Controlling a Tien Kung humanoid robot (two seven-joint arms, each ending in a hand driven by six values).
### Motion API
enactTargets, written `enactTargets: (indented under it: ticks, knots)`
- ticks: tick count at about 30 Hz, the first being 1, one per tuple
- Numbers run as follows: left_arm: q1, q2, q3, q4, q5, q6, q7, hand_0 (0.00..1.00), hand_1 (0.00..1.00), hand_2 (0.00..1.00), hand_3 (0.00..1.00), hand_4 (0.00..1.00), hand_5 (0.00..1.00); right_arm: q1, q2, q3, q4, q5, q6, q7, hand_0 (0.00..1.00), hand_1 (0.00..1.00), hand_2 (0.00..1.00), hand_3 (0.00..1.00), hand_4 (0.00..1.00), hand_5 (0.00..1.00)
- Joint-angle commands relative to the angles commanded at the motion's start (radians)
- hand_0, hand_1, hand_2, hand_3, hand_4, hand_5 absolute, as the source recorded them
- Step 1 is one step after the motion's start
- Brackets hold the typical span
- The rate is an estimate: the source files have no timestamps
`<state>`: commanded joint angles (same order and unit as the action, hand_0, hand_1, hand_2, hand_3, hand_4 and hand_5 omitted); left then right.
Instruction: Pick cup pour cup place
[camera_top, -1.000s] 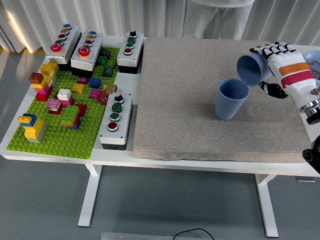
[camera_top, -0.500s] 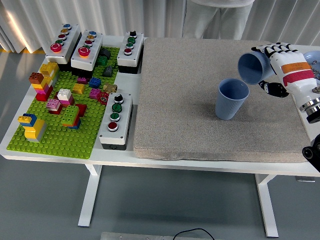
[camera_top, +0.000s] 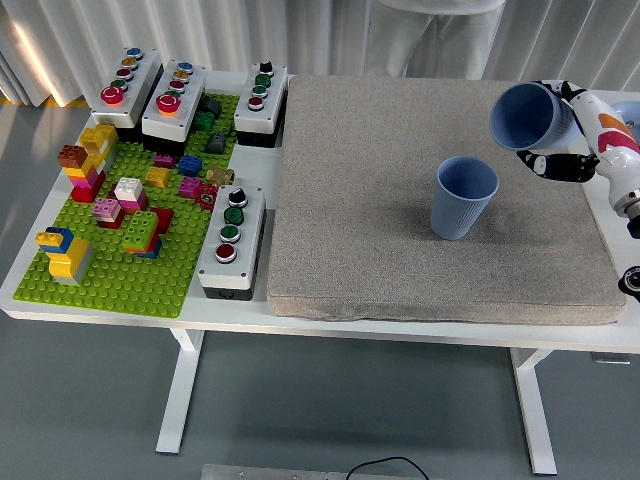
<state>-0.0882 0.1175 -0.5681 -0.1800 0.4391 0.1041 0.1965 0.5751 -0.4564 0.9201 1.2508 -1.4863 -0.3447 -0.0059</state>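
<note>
A blue ribbed cup (camera_top: 463, 197) stands upright on the grey mat (camera_top: 400, 230), right of its middle. My right hand (camera_top: 570, 135) holds a second blue cup (camera_top: 528, 116) in the air up and to the right of the standing one. The held cup is tipped on its side, its mouth facing left and toward the camera. The fingers wrap its far side; the thumb shows below it. My left arm does not appear.
A green brick plate (camera_top: 130, 240) with coloured bricks fills the table's left. Several button boxes (camera_top: 232, 238) stand on and around it. A person (camera_top: 432, 35) stands at the far side, hands unseen. Part of a pale blue object (camera_top: 630, 108) shows at the right edge.
My right hand has lifted the held cup up and to the right, away from the standing cup, and the cup's mouth has turned less downward.
</note>
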Motion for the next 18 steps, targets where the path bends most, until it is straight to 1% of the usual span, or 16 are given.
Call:
enactTargets:
  ticks: [6, 9, 11, 13, 15, 16, 18]
  knots:
    - [0.003, -0.001, -0.007, 0.000, 0.007, 0.000, 0.001, 0.732, 0.780, 0.823, 0.681, 0.512, 0.938, -0.015, 0.017, 0.057, -0.017, 0.249, 0.061, -0.022, 0.872, 0.718, 0.575, 0.630, 0.727, 0.105]
    - [0.003, -0.001, -0.013, 0.000, 0.012, 0.000, 0.001, 0.732, 0.780, 0.823, 0.681, 0.512, 0.938, -0.026, 0.025, 0.106, -0.026, 0.376, 0.106, -0.061, 0.872, 0.718, 0.575, 0.630, 0.727, 0.105]
    - [0.002, -0.001, -0.014, 0.000, 0.012, 0.001, 0.001, 0.732, 0.780, 0.822, 0.680, 0.512, 0.939, -0.032, 0.030, 0.135, -0.032, 0.455, 0.122, -0.081, 0.865, 0.717, 0.572, 0.629, 0.727, 0.112]
    - [0.001, -0.001, -0.015, 0.000, 0.014, 0.001, 0.002, 0.732, 0.780, 0.822, 0.680, 0.512, 0.939, -0.040, 0.036, 0.172, -0.039, 0.539, 0.155, -0.107, 0.865, 0.717, 0.572, 0.629, 0.727, 0.112]
    - [0.000, -0.001, -0.014, 0.000, 0.014, 0.001, 0.002, 0.732, 0.780, 0.822, 0.680, 0.512, 0.939, -0.050, 0.044, 0.202, -0.046, 0.610, 0.171, -0.116, 0.865, 0.717, 0.572, 0.629, 0.727, 0.112]
    - [-0.001, -0.001, -0.012, 0.000, 0.014, 0.000, 0.002, 0.732, 0.780, 0.822, 0.680, 0.512, 0.939, -0.059, 0.051, 0.223, -0.051, 0.640, 0.187, -0.122, 0.865, 0.717, 0.572, 0.629, 0.727, 0.112]
    - [-0.002, -0.002, -0.012, 0.000, 0.013, 0.000, 0.002, 0.732, 0.780, 0.823, 0.680, 0.512, 0.937, -0.073, 0.059, 0.248, -0.058, 0.682, 0.205, -0.127, 0.863, 0.716, 0.572, 0.629, 0.727, 0.109]
